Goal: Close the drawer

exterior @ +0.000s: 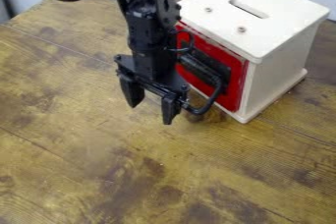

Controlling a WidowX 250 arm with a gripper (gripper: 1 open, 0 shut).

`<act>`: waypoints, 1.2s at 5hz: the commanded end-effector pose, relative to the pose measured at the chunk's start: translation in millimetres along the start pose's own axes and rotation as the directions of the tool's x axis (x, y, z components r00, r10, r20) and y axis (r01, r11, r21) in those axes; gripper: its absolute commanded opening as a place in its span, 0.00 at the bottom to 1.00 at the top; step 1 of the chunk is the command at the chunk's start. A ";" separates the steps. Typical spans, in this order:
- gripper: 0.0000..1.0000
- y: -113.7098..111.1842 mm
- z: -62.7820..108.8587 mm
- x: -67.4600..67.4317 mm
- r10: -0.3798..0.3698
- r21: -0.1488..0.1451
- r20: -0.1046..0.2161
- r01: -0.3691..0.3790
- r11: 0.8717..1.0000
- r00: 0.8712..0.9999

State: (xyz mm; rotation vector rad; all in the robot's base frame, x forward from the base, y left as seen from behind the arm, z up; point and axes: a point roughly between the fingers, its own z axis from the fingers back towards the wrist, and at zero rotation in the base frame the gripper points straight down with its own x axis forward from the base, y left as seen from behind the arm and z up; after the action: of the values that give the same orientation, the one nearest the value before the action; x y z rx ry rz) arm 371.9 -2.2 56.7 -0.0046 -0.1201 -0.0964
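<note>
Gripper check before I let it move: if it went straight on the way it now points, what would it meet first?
The gripper points straight down with open jaws, so it would most likely meet the bare wooden table first. The drawer and its handle seem beside that line, though depth is unclear.
</note>
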 end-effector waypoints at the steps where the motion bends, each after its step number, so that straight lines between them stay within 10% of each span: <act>1: 1.00 6.4 10.3 4.8 -0.003 0.001 0.042 0.003 1.000 0.999; 6: 1.00 8.2 9.4 8.9 0.041 0.019 0.054 -0.042 0.999 0.998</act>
State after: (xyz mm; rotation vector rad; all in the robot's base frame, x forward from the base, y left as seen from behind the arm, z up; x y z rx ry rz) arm 371.2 5.5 45.8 0.0032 -0.1074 -0.0513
